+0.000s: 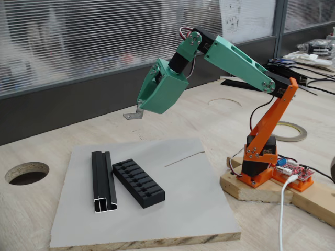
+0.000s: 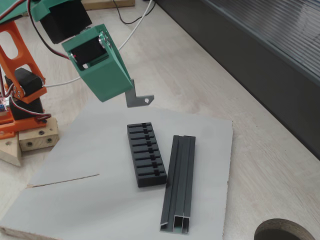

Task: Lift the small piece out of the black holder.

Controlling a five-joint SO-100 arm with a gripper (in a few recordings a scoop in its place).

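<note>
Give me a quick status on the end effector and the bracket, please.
End effector shut on bracket, raised in the air. Bracket clear of holder, hanging above the board. Rail beside holder, nothing in the way.

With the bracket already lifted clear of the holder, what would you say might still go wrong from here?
1. The gripper holds the small bracket only by one thin end; it may twist or slip out.
2. If dropped, it could land on the black holder or the rail below and bounce off the grey board.

Matt grey metal small piece (image 2: 139, 99); matt black plastic black holder (image 2: 146, 154); rough wooden table (image 1: 220, 117).
</note>
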